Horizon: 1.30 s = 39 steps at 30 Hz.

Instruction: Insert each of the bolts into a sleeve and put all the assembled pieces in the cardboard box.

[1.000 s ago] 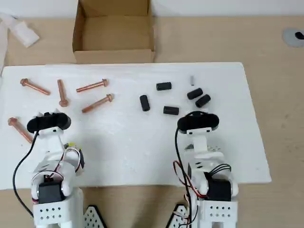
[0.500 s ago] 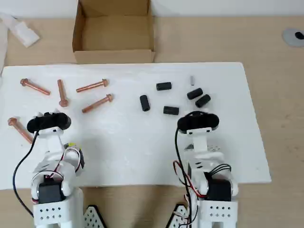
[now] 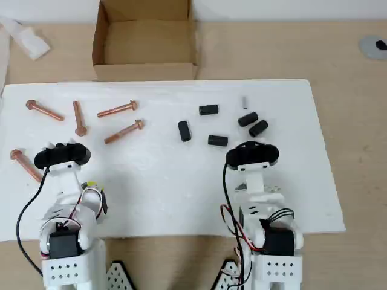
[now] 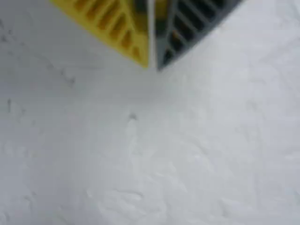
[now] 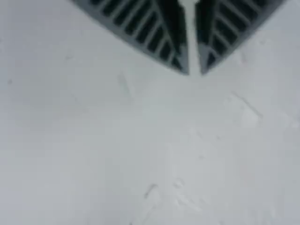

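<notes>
Left arm (image 3: pixel 63 205) is folded back at the near edge of the white mat (image 3: pixel 157 181), wrist pointing down at the mat. Left end effector (image 4: pixel 152 65) is clenched, yellow and grey tips together, nothing between them, just above bare mat

Right arm (image 3: pixel 263 205) has the same pose on the right side, folded back with wrist down. Right end effector (image 5: pixel 190 70) is clenched too, a thin slit between the tips, empty, over bare mat

Bolts: 5, copper, all loose on the left half of the mat
- far-left bolt (image 3: pixel 44 110)
- upright bolt (image 3: pixel 78 118), head toward the near side
- far bolt (image 3: pixel 117 109)
- middle bolt (image 3: pixel 123 132), roughly parallel to the far bolt
- near bolt (image 3: pixel 25 165), at the mat's left edge, just beside the left arm's wrist

Sleeves: 5, black, loose on the right half, all apart from the bolts
- far sleeve (image 3: pixel 208 110)
- left sleeve (image 3: pixel 184 130)
- near sleeve (image 3: pixel 217 141), just beyond the right arm's wrist
- right pair: inner sleeve (image 3: pixel 247 119) and outer sleeve (image 3: pixel 258 127), just beside each other

No bolt sits in a sleeve

Cardboard box (image 3: pixel 145 71) sits on the counter (image 3: pixel 351 121) at the mat's far edge, left of centre, open top, nothing inside

Also a small grey pin (image 3: pixel 245 101) on the mat just beyond the right pair
</notes>
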Each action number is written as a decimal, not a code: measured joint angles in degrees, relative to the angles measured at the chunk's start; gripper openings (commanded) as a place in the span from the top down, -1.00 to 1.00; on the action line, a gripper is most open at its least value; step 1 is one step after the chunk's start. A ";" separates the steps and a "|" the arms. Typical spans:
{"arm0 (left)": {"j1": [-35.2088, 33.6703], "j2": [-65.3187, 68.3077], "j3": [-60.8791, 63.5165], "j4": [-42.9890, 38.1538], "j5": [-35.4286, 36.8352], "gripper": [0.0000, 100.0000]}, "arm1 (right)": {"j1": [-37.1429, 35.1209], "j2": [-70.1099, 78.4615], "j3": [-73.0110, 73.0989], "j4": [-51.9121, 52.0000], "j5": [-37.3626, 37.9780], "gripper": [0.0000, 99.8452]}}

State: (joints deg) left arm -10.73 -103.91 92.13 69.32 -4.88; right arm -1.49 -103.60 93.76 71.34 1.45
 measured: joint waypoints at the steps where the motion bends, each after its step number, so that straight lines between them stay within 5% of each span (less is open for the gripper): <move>1: 0.00 0.00 0.00 0.00 0.00 0.99 | 0.00 0.00 0.00 0.00 0.00 0.98; 27: 0.00 0.00 0.00 -0.35 0.00 0.99 | 0.00 0.00 0.00 0.00 0.00 0.98; 33: -0.18 0.00 -0.18 -3.78 -12.04 1.00 | 0.00 0.00 0.00 0.00 0.00 0.98; 39: -7.56 2.55 -7.91 -6.42 -9.85 0.99 | 0.00 0.00 -6.07 2.02 0.00 0.98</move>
State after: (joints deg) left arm -18.29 -101.36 84.22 62.90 -14.73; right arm -1.49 -103.60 87.69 73.36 1.45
